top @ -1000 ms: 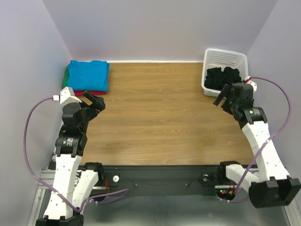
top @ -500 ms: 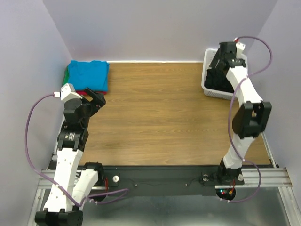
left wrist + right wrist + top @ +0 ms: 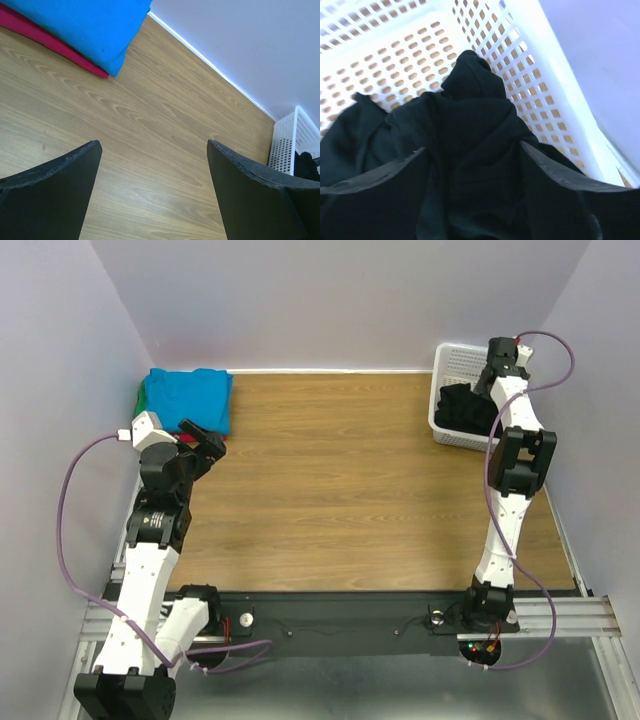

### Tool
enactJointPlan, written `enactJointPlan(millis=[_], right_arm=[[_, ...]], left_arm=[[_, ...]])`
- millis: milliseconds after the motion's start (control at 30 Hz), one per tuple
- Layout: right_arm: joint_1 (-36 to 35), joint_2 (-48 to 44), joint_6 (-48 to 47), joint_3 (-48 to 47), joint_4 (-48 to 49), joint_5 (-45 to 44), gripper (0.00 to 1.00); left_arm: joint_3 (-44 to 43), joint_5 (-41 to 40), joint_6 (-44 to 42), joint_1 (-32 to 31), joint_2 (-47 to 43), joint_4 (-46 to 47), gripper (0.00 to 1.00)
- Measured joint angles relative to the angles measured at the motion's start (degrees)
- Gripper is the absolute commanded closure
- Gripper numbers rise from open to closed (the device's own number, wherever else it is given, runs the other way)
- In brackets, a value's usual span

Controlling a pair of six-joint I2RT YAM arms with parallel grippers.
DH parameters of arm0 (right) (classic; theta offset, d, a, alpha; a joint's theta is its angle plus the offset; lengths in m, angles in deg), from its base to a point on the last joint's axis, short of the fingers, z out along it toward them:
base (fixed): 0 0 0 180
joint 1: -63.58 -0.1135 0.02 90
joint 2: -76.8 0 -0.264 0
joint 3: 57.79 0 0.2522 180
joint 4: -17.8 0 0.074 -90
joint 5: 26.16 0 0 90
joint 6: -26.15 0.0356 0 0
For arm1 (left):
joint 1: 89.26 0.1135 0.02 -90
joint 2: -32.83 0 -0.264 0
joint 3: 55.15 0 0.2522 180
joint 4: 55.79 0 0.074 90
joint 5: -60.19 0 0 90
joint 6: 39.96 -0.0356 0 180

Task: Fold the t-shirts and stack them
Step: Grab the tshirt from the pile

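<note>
A crumpled black t-shirt (image 3: pixel 460 407) lies in the white lattice basket (image 3: pixel 455 360) at the back right; it fills the right wrist view (image 3: pixel 470 125). My right gripper (image 3: pixel 475 150) hangs open just over the black cloth, one finger on each side of a fold. In the top view its wrist (image 3: pixel 497 368) is above the basket. A folded stack sits at the back left: turquoise-blue shirt (image 3: pixel 188 398) on top, green (image 3: pixel 140 400) and red (image 3: pixel 205 437) edges below. My left gripper (image 3: pixel 152 145) is open and empty over bare wood, near the stack (image 3: pixel 75 25).
Purple-grey walls close in the table (image 3: pixel 340 480) at the back and both sides. The basket stands against the right wall. The basket also shows at the right edge of the left wrist view (image 3: pixel 295 140).
My right arm has swung up and back from beside the basket to over it, its gripper now down at the black shirt. The left arm has edged slightly toward the stack.
</note>
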Motion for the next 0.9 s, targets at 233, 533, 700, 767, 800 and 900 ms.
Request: enactJointPlan(millis=[233, 533, 700, 767, 800, 900], right_arm=[[-0.6, 1.6, -2.8, -2.3, -0.3, 0.3, 0.95], [-0.2, 1.6, -3.7, -3.0, 0.0, 7.8, 0.99], [0.0, -0.1, -3.7, -3.0, -0.7, 9.9, 1.00], [-0.1, -2.3, -3.9, -3.0, -1.2, 10.2, 1.00], [-0.1, -3.9, -4.1, -3.0, -1.6, 10.4, 1.00], [-0.2, -10.0, -4.4, -3.0, -1.9, 11.6, 1.00]], left_arm=[[0.7, -0.2, 0.1, 0.0, 0.6, 0.7, 0.01], [0.7, -1.5, 0.3, 0.0, 0.6, 0.9, 0.01], [0.7, -2.5, 0.9, 0.0, 0.4, 0.4, 0.01], [0.7, -2.4, 1.0, 0.0, 0.0, 0.1, 0.01], [0.7, -2.4, 1.1, 0.0, -0.2, -0.2, 0.01], [0.7, -2.4, 1.2, 0.0, -1.0, -1.4, 0.01]])
